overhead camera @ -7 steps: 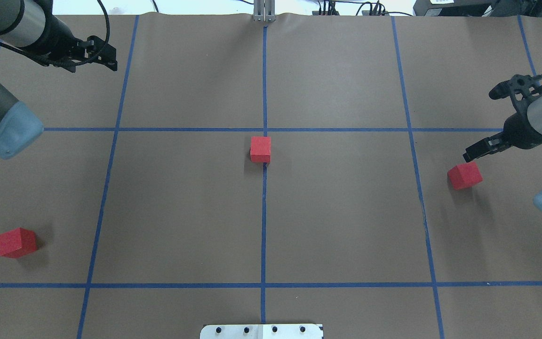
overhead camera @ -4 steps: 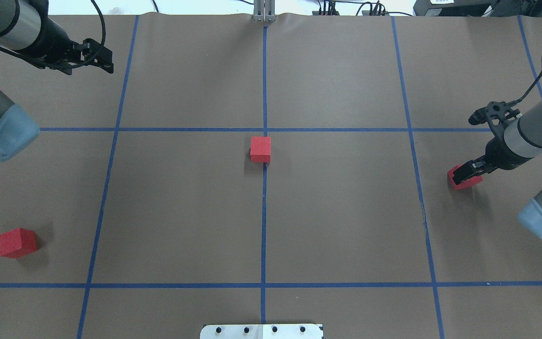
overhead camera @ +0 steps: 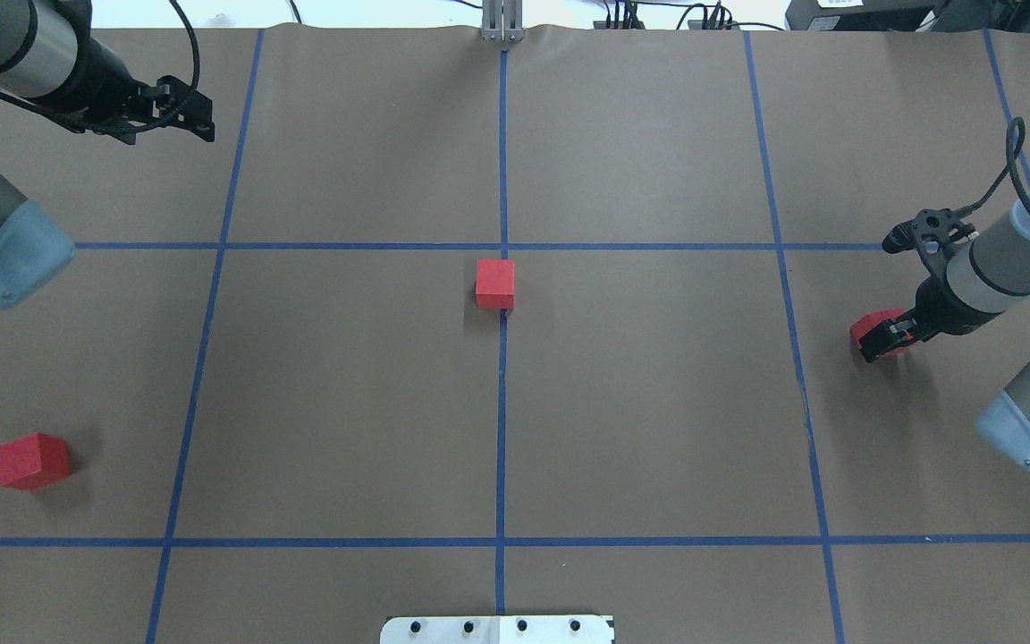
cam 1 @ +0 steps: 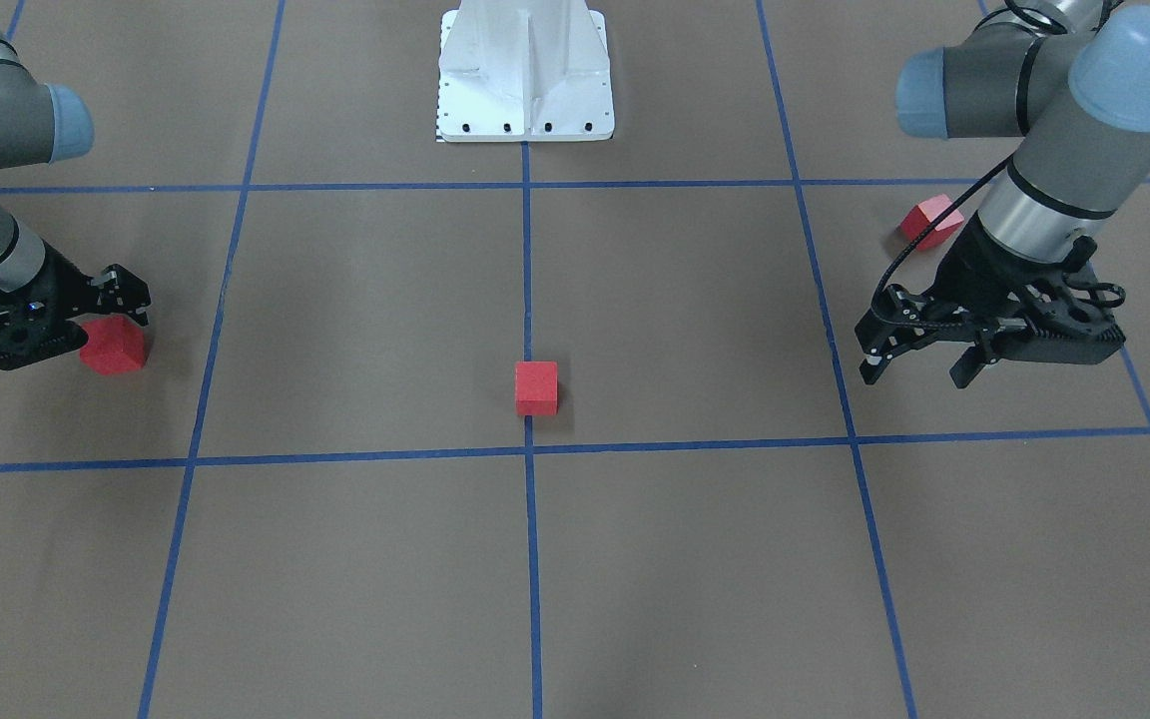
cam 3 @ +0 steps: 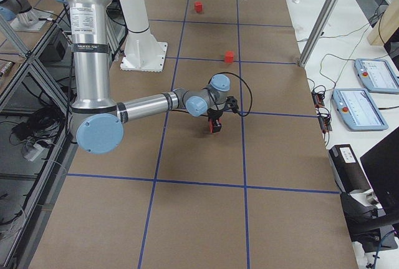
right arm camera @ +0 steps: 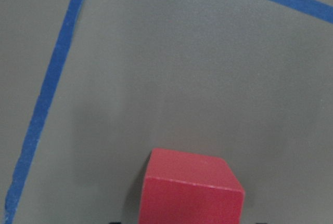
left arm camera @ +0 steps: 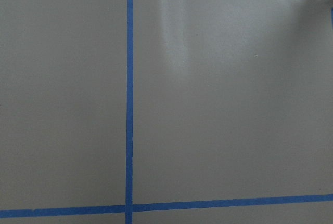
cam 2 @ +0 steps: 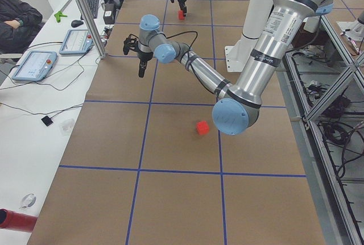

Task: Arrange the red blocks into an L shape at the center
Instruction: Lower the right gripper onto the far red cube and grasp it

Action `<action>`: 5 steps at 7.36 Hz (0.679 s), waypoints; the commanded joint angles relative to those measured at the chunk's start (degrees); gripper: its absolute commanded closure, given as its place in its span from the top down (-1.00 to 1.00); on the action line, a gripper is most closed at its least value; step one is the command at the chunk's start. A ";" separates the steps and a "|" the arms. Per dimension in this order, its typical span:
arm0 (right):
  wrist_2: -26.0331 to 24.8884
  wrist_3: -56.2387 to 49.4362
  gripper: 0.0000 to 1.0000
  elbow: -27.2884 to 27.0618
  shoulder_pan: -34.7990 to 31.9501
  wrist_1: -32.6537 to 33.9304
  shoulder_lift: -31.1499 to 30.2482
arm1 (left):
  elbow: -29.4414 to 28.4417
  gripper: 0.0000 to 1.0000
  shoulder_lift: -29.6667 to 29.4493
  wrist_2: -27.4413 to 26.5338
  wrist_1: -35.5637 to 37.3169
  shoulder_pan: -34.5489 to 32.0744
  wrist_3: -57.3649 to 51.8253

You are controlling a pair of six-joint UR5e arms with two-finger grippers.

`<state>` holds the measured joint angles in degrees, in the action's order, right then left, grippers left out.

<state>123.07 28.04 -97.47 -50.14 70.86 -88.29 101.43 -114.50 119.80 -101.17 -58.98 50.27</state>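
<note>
Three red blocks lie apart on the brown floor. One (overhead camera: pixel 494 283) (cam 1: pixel 536 387) sits on the middle blue line just near of the center crossing (overhead camera: pixel 502 246). One (overhead camera: pixel 31 461) (cam 1: pixel 929 220) lies alone at the near left. The third (overhead camera: pixel 873 324) (cam 1: pixel 114 347) is at the right, and my right gripper (overhead camera: pixel 889 334) (cam 1: pixel 101 325) is lowered over it. In the right wrist view the block (right arm camera: pixel 190 193) fills the bottom middle, with dark finger tips just outside its edges, so the jaws look open around it. My left gripper (overhead camera: pixel 208 119) (cam 1: pixel 914 374) is open, empty, over the far left square.
The white robot base plate (overhead camera: pixel 497 629) (cam 1: pixel 525 70) is at the near middle edge. A metal post (overhead camera: pixel 502 22) stands at the far edge. The left wrist view shows brown floor and blue tape (left arm camera: pixel 129 104), with the metal post and a white surface at the far edge.
My right gripper has come down from above and behind the right block to straddle it. The block has not moved. My left gripper has shifted slightly.
</note>
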 commanded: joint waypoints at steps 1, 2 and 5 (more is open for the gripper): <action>-0.99 0.44 -1.00 -1.39 -0.13 -0.19 0.31 | 0.09 1.00 1.38 0.09 -1.47 0.00 -0.09; -0.20 0.79 -1.00 -4.89 -0.13 1.02 1.87 | 0.26 1.00 2.87 0.17 -2.79 -0.17 -0.17; 2.62 11.99 -1.00 -8.26 3.35 17.77 20.27 | 0.09 1.00 8.57 0.53 -3.68 -3.85 -10.51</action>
<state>125.35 34.78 -104.94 -49.36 81.61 -76.48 101.60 -108.41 120.20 -104.68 -60.95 44.18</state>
